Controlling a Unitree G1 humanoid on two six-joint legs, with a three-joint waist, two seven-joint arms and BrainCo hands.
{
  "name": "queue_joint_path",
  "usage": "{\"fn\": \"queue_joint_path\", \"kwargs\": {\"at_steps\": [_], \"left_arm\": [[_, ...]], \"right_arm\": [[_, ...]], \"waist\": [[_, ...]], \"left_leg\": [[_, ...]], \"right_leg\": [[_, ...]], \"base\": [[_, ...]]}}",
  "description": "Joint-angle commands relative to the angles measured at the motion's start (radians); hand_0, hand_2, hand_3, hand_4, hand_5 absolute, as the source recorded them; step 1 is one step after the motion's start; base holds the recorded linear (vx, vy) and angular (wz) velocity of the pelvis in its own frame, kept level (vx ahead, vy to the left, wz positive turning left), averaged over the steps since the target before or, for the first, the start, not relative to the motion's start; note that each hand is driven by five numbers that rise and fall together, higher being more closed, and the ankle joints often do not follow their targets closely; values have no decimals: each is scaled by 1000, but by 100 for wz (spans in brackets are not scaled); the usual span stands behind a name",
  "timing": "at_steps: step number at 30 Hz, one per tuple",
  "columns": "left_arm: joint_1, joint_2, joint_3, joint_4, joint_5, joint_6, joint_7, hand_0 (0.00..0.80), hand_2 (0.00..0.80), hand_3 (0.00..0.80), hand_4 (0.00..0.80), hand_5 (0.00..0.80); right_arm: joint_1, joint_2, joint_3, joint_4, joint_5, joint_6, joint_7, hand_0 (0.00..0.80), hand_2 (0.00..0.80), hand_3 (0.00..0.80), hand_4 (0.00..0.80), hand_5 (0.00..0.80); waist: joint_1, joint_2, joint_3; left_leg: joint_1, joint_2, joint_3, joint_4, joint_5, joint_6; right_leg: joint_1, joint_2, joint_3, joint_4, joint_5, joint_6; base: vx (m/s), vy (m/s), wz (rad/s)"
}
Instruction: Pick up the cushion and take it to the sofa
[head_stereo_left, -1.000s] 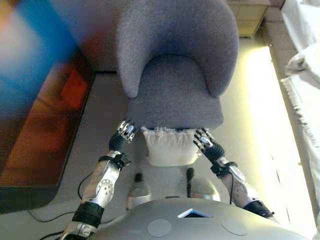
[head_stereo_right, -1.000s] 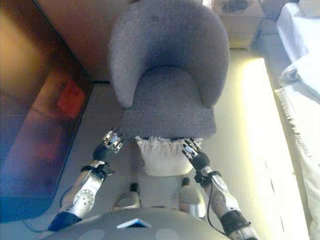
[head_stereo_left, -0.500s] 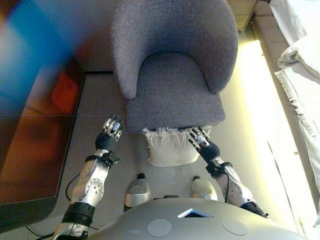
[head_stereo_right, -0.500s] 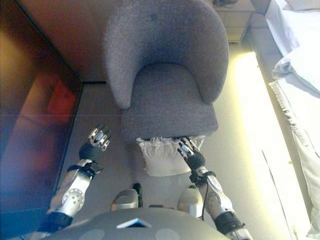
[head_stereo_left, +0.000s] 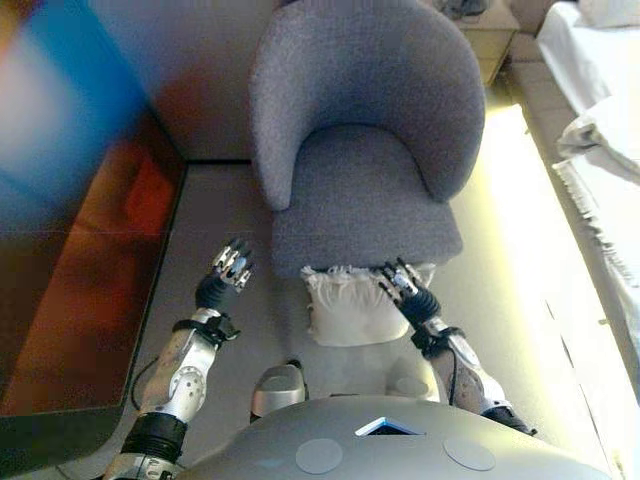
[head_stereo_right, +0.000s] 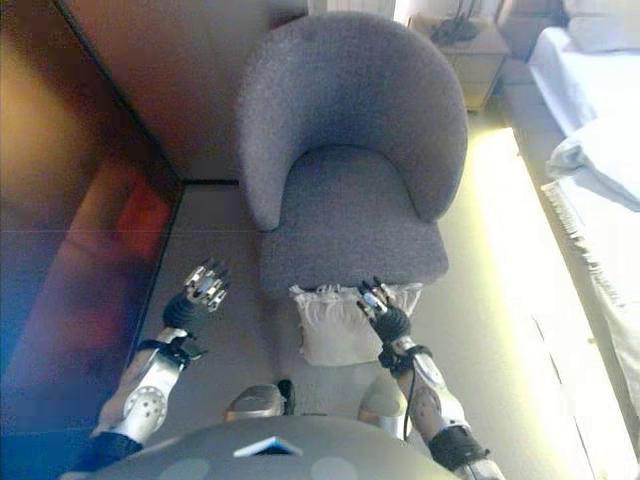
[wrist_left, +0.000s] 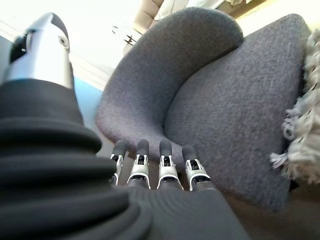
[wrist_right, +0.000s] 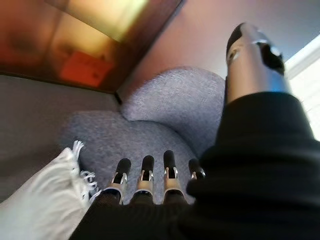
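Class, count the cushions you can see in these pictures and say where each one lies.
1. The white fringed cushion lies on the floor against the front edge of the grey armchair, between the robot's hands. Others may be hidden out of view.

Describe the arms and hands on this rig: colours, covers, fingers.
Both arms are silver-grey with black bands at the joints. The left hand and right hand each wear a dark ribbed cover over the back and wrist. The fingers are silver segments capped with dark rounded tips; the thumb is a thicker silver piece, also dark-tipped.
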Motion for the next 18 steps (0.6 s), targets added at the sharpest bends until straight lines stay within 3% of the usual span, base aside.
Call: {"fn": "queue_joint_path", "kwargs": {"at_steps": [1,4,6,8,10,13,16,17,18], "left_arm": [[-5,34,27,-111,9,-76,-15,0,0,0,0,0],[9,37,37,-129,-7,-65,-29,0,0,0,0,0],[15,28,39,-122,3,-65,-46,0,0,0,0,0],[14,11,39,-125,15,-46,-15,0,0,0,0,0],[11,-5,33,-139,5,-31,14,0,0,0,0,0],[-11,-23,11,-126,20,-17,33,0,0,0,0,0],[-49,-29,-14,-105,12,-6,4,0,0,0,0,0],[-65,-32,-20,-98,26,1,-6,0,0,0,0,0],[-71,-32,-24,-96,36,-1,-4,0,0,0,0,0]], "right_arm": [[-82,13,-9,-48,18,-17,27,0,0,0,0,0],[-105,13,-20,-38,16,3,37,0,0,0,0,0],[-111,12,-26,-33,7,16,44,0,0,0,0,0],[-112,6,-22,-57,-8,34,13,0,0,0,0,0],[-96,-16,-2,-91,-11,25,-9,0,0,0,0,0],[-83,-28,3,-86,-6,-15,0,0,0,0,0,0],[-85,-36,-5,-69,-17,-98,4,0,0,0,0,0],[-87,-36,-11,-72,-27,-117,-4,0,0,0,0,0],[-91,-37,-14,-75,-32,-122,-8,0,0,0,0,0]], "waist": [[-20,-31,54],[-24,-34,55],[-26,-34,48],[-32,-34,39],[-39,-31,40],[-34,-28,41],[-34,11,44],[-32,22,49],[-34,22,49]], "left_leg": [[4,38,-83,6,14,-24],[38,103,-83,1,10,-57],[49,160,-84,3,25,-78],[52,190,-106,38,48,-81],[33,221,-132,112,123,-88],[-40,196,-146,171,174,-78],[-62,146,-102,29,192,-84],[-77,144,-105,16,213,-92],[-74,138,-107,9,196,-89]], "right_leg": [[59,-42,24,-266,266,95],[71,-35,29,-309,276,121],[99,-3,28,-300,218,128],[107,36,25,-259,158,117],[119,86,38,-231,106,74],[143,109,-1,-236,90,35],[136,106,-32,-224,66,40],[140,102,-37,-219,53,41],[141,94,-40,-218,53,44]], "base": [[278,-326,-10],[266,-303,19],[307,-362,50],[217,-260,59],[155,-179,34],[104,-73,33],[-6,169,36],[-8,163,48],[23,128,62]]}}
